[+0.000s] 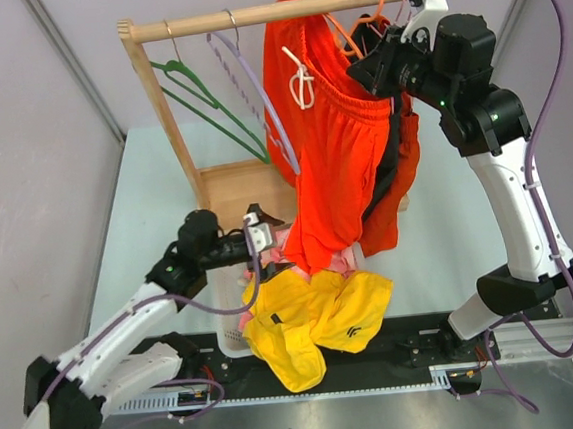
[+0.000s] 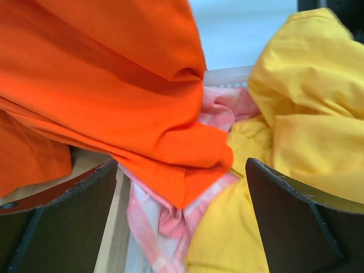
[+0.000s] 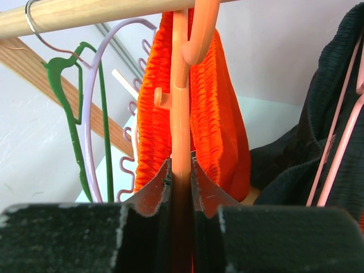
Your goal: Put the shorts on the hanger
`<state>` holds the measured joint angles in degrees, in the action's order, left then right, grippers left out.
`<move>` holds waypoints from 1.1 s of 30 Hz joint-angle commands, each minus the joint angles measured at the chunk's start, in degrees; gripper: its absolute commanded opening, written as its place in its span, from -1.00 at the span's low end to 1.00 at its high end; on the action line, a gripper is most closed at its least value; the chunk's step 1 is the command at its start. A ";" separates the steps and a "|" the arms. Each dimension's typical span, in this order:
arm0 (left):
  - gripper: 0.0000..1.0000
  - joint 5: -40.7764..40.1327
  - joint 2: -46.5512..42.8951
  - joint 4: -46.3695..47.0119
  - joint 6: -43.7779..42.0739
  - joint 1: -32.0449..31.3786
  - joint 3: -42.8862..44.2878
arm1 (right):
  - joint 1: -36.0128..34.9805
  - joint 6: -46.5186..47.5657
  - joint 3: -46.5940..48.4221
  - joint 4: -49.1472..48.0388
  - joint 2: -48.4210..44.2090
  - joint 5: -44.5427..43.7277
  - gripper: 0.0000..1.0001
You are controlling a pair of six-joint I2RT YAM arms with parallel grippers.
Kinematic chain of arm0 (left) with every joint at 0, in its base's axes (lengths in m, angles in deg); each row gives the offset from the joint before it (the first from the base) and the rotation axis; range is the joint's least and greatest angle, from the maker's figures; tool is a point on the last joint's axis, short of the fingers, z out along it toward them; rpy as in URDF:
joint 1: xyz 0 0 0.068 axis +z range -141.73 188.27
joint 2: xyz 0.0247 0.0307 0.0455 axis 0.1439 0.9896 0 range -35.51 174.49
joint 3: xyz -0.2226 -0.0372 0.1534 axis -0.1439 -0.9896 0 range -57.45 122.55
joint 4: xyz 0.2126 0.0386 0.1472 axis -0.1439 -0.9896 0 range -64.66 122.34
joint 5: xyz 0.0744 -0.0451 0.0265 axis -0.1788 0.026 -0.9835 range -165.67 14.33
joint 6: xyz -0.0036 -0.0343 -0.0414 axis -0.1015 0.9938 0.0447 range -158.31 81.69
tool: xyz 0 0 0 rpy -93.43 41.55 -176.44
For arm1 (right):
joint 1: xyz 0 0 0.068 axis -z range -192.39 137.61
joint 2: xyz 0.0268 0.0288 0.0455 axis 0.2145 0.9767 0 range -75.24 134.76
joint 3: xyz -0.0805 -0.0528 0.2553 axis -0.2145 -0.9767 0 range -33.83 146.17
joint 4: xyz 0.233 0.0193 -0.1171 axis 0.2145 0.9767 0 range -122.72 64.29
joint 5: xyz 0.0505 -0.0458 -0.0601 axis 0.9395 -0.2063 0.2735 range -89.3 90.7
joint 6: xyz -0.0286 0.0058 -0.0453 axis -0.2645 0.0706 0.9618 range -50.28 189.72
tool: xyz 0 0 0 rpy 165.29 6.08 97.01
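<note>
The left gripper (image 2: 182, 219) stands with its jaws wide apart, and the lower hem of the orange shorts (image 2: 114, 85) lies between them, above a pink checked cloth (image 2: 153, 216) and the yellow shorts (image 2: 307, 114). I judge the step to be the settling of the shorts on the hanger. To do it well, the left jaws should close only on the orange hem, not on the pink cloth under it. Any pull should go gently and straight down, so the waistband does not slip off.

The shorts hang from the wooden rail (image 1: 249, 17). Their long axis is vertical, with the elastic waistband at the top and the legs pointing down toward the pile. The white drawstring (image 1: 302, 83) faces the top camera.

The orange hanger (image 3: 181, 102) is upright with its hook at the rail, and the waistband is bunched just behind its stem. The right gripper (image 3: 181, 170) is clamped on that stem and should hold it steady.
</note>
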<state>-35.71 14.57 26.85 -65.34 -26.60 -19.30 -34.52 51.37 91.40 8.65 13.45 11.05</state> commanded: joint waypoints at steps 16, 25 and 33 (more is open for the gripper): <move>0.66 -30.30 31.55 25.54 14.28 -10.04 5.79 | 0.42 -0.81 -5.17 -10.34 -6.42 1.78 -1.00; -1.00 -23.88 22.70 26.86 8.15 -9.78 5.09 | 0.60 -0.64 -7.37 -10.25 -7.82 2.04 -1.00; -1.00 -31.77 17.93 29.65 -4.17 -4.95 4.65 | 1.12 -1.25 -9.03 -11.13 -8.18 1.78 -1.00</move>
<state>-62.33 31.99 52.40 -61.97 -34.10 -16.02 -33.88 51.27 81.96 5.50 8.07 12.19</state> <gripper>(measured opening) 0.012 0.142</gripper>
